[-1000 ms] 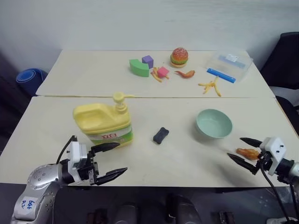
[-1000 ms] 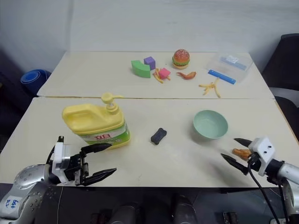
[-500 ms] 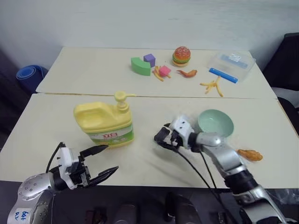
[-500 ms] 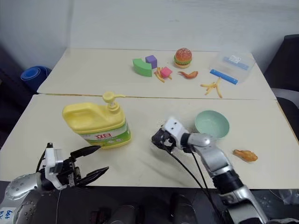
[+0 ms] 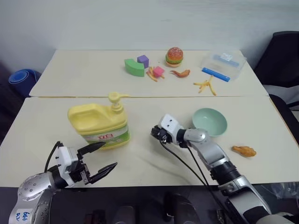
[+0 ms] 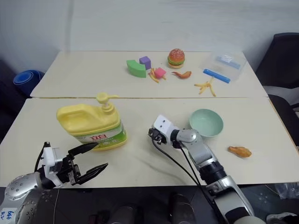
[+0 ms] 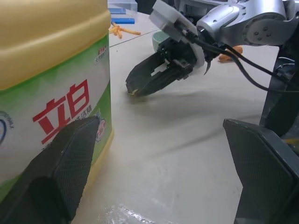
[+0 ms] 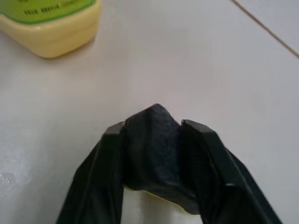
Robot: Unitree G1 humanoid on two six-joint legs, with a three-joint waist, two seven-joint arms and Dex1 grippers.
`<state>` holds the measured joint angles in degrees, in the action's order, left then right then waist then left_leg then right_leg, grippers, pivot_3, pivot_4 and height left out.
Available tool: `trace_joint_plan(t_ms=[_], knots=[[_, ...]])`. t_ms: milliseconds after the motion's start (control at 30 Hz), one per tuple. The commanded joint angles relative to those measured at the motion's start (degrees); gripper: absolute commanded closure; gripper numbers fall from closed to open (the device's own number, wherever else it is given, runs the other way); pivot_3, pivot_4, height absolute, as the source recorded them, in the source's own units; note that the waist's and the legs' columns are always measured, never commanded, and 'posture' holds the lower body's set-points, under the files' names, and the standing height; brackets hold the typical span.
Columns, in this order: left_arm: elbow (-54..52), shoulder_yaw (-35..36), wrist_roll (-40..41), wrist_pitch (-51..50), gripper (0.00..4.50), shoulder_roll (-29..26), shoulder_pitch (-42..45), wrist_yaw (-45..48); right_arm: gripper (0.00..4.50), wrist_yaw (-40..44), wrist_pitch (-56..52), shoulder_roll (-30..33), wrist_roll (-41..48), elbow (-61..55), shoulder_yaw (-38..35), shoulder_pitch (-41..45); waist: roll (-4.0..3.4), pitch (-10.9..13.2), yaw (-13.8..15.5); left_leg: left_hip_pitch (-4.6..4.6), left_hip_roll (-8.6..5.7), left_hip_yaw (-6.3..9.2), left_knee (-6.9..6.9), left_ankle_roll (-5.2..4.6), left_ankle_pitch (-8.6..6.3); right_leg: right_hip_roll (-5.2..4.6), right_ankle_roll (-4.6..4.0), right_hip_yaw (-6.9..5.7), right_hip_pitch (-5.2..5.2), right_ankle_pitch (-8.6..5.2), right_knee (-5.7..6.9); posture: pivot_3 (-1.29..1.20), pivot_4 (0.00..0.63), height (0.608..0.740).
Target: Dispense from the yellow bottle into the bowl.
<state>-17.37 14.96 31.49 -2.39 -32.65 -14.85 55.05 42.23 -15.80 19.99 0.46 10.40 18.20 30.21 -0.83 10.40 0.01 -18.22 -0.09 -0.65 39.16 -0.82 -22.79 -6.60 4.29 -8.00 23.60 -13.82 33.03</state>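
Note:
The yellow bottle (image 5: 98, 123) stands upright on the near table, left of centre, with its pump spout pointing right. To its right the pale green bowl (image 5: 209, 122) sits upright. Between them my right gripper (image 5: 156, 134) rests low on the table, shut on a small black block (image 8: 153, 140) that shows between its fingers (image 8: 100, 163). At the table's front edge my left gripper (image 5: 100, 158) is open just in front of the bottle (image 7: 46, 70), one finger (image 7: 60, 172) beside the label, not touching it.
An orange fried-chicken toy (image 5: 244, 150) lies right of the bowl. The far table holds a toy burger (image 5: 174, 55), coloured blocks (image 5: 134, 68), toy fries (image 5: 204, 85) and a clear plastic box (image 5: 223, 63). A seam (image 5: 70, 97) runs between the tables.
My right arm swung from the table's right edge to the middle and shut on the black block. The left gripper stayed put and open. The camera shifted slightly.

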Motion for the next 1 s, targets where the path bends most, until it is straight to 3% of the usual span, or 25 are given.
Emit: trace_joint_plan(t_ms=[33,200,333,400,500,733,867,1000], knots=[[-2.0,-2.3,0.3,0.0,0.00,0.5,1.6,0.3,3.63,5.9,4.5,2.0,9.2,-9.6,-6.8,-5.0,0.01,0.0,0.2,-0.04,-0.01,0.02,0.00,-0.02,-0.01,0.00,0.01,-0.01,0.00,0.01,-0.04,0.00,0.150,0.740],[-2.5,-6.2,0.0,-0.6,0.00,1.3,4.3,0.7,3.63,10.4,-4.1,8.7,25.8,-26.3,-21.1,-12.3,-0.18,0.1,0.1,-0.11,-0.05,-0.11,0.00,-0.15,-0.07,-0.03,0.17,0.10,0.01,0.10,-0.17,0.00,0.150,0.740],[-1.2,-8.8,-0.6,-0.3,0.00,1.7,6.5,1.6,3.63,12.5,-10.3,19.6,32.8,-31.1,-36.6,-21.0,-0.14,0.1,0.7,-0.05,-0.01,-0.09,0.00,-0.18,-0.12,-0.02,0.15,0.09,-0.07,0.09,-0.23,0.00,0.150,0.740],[-0.7,-9.5,-0.5,-0.4,0.00,1.8,7.5,1.8,3.63,13.0,-11.8,24.1,33.9,-28.4,-44.7,-24.9,-0.22,0.1,1.5,-0.05,-0.02,-0.12,0.00,-0.24,-0.15,-0.04,0.15,0.11,-0.08,0.08,-0.47,0.00,0.150,0.740],[-0.2,-10.0,0.1,-0.6,0.00,2.0,8.5,2.4,3.63,12.9,-3.9,27.7,28.4,-16.2,-50.7,-27.7,-0.20,0.1,1.5,-0.05,-0.04,-0.25,0.00,-0.30,-0.18,-0.06,0.13,0.24,-0.10,0.12,-0.50,0.00,0.150,0.740],[0.6,-10.2,0.2,-1.1,0.00,1.6,10.4,3.3,3.63,8.5,17.6,28.5,13.7,15.8,-44.3,-22.9,-0.21,0.2,0.7,0.02,-0.01,-0.67,-0.02,-0.32,-0.19,0.03,0.10,0.43,-0.12,0.11,-0.30,0.00,0.150,0.740],[0.8,-9.6,0.4,-1.8,0.00,1.0,11.4,3.6,2.50,7.4,23.9,27.6,11.2,24.3,-40.8,-18.5,-0.28,0.2,0.2,0.08,-0.02,-0.79,-0.02,-0.28,-0.11,0.05,0.11,0.51,-0.09,0.11,-0.18,0.00,0.150,0.740],[0.7,-7.9,0.8,-2.3,0.00,0.2,11.5,3.1,1.16,13.4,23.5,26.9,17.1,15.3,-40.9,-19.7,-0.31,0.2,0.1,0.09,-0.02,-0.79,-0.02,-0.25,-0.08,0.04,0.13,0.53,-0.10,0.12,-0.17,0.00,0.150,0.740]])
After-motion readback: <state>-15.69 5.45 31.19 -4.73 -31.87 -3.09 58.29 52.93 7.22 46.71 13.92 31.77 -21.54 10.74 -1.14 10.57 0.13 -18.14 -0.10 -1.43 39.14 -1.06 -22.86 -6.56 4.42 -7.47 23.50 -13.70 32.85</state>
